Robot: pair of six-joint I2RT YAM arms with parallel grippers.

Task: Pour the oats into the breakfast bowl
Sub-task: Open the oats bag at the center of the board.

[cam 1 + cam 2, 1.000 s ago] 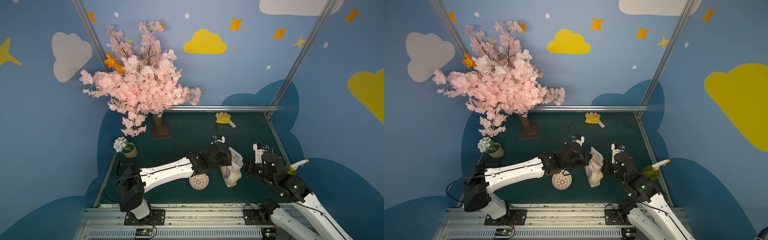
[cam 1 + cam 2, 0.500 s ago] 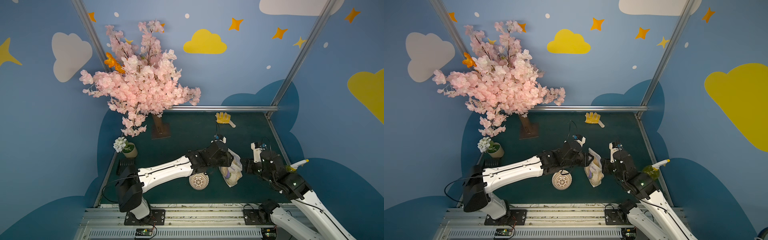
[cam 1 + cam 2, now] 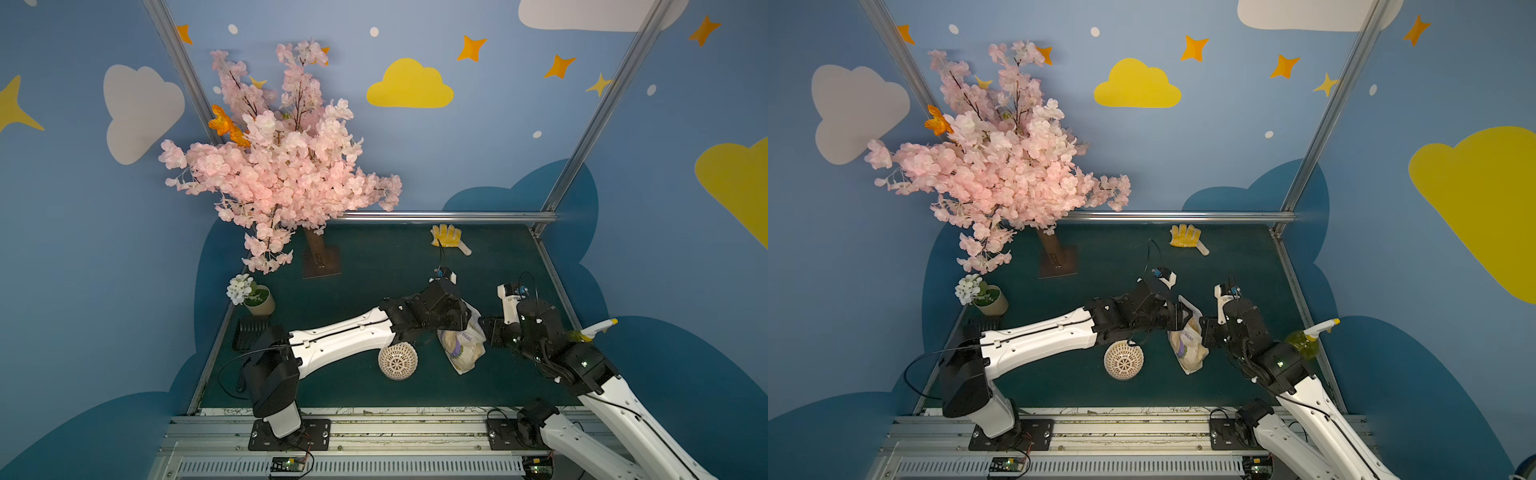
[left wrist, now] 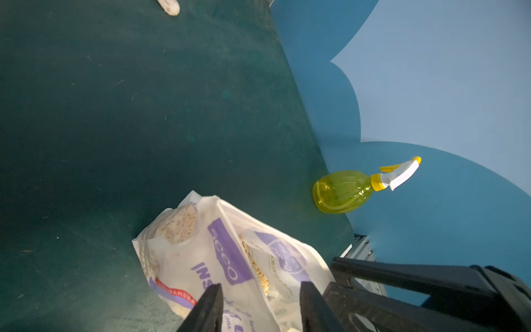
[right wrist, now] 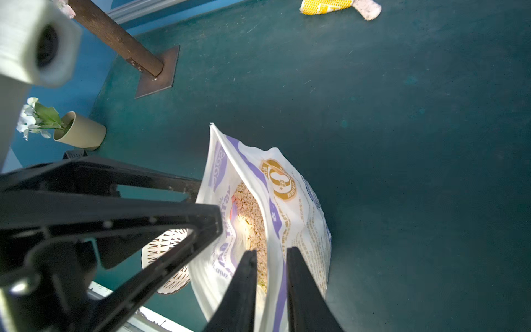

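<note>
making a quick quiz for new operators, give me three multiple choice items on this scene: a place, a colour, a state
1. Where does the yellow glove lie? A in the bowl; B at the far side of the table, by the back rail; C beside the flower pot.
2. What colour is the spray bottle? A red; B black; C yellow-green.
3. How do the jaws of the left gripper stand? A apart, the bag of oats between them; B shut on nothing; C shut on the glove.
Answers: 1 B, both top views show it by the rail; 2 C, plain in the left wrist view; 3 A, that view shows the gap with the bag in it.
</note>
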